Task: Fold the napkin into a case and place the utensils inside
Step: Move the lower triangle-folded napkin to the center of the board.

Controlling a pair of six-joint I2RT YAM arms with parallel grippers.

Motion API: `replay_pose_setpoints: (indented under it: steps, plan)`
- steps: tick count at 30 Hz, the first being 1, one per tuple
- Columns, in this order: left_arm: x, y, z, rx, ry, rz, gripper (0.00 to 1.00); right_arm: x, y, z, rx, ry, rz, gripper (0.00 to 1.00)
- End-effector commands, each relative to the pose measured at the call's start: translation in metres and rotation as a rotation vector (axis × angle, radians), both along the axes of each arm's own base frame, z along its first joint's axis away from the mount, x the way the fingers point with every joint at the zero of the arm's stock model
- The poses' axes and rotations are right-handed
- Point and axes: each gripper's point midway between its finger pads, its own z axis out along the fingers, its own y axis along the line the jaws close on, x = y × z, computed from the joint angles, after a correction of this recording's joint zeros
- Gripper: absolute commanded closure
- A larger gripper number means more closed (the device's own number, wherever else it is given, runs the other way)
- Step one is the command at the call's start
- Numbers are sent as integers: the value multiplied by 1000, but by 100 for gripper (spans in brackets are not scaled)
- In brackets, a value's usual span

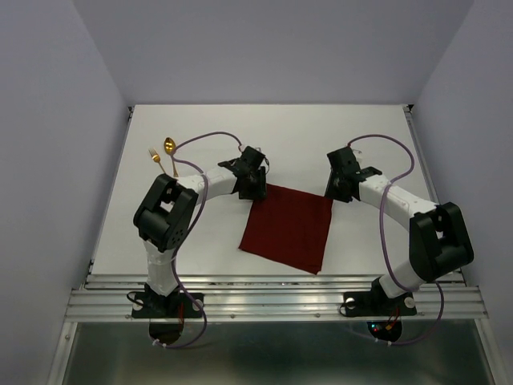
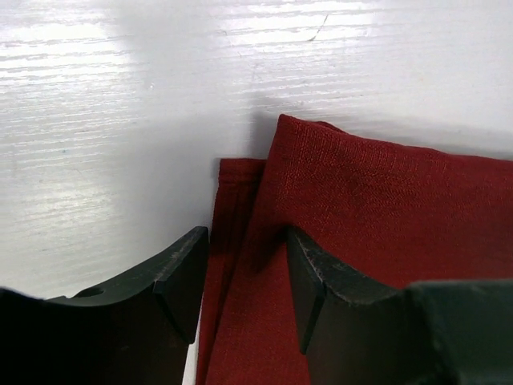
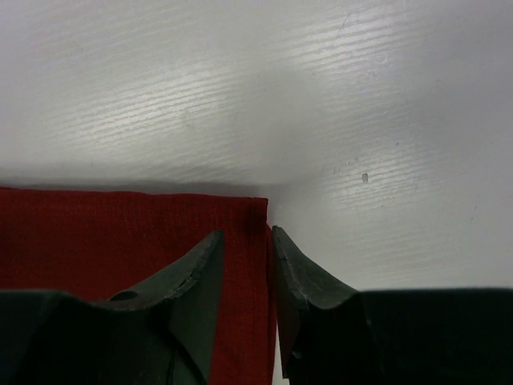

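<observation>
The dark red napkin [image 1: 288, 227] lies flat on the white table, roughly square in the top view. In the left wrist view [image 2: 385, 208] its far-left corner shows two layers, the lower one sticking out to the left. My left gripper [image 1: 256, 192] [image 2: 244, 241] is open, its jaws straddling that corner. My right gripper [image 1: 332, 196] [image 3: 247, 237] is open by a narrow gap over the far-right corner [image 3: 120, 233], one finger on the cloth and one just off its edge. The gold spoon [image 1: 169, 146] and gold fork [image 1: 154, 156] lie at the far left. No folded case shows.
The table's left edge runs close to the utensils. A metal rail [image 1: 272, 301] crosses the near edge at the arm bases. Purple cables loop above both wrists.
</observation>
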Motion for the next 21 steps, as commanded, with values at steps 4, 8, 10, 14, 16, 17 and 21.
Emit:
replay_pose_setpoints:
  steps: [4, 8, 10, 14, 16, 17, 21]
  plan:
    - [20, -5, 10, 13, -56, 29, 46, 7, -11, 11, -8, -41, -24, 63]
    - [21, -5, 1, 29, -38, 26, 48, 6, -14, 9, -5, -35, -29, 63]
    - [20, -4, -3, 37, -31, 24, 51, 5, -13, 8, -4, -33, -26, 63]
    - [17, -2, -13, 56, -9, 20, 58, 4, -13, 5, 0, -27, -24, 63]
    - [16, -1, -14, 60, -7, 20, 65, 4, -16, 4, 1, -24, -33, 63]
    - [16, -1, -15, 61, -6, 20, 67, 4, -16, 3, 0, -22, -33, 63]
    - [18, -4, -11, 50, -11, 15, 81, 2, -13, 2, 13, -16, -25, 63]
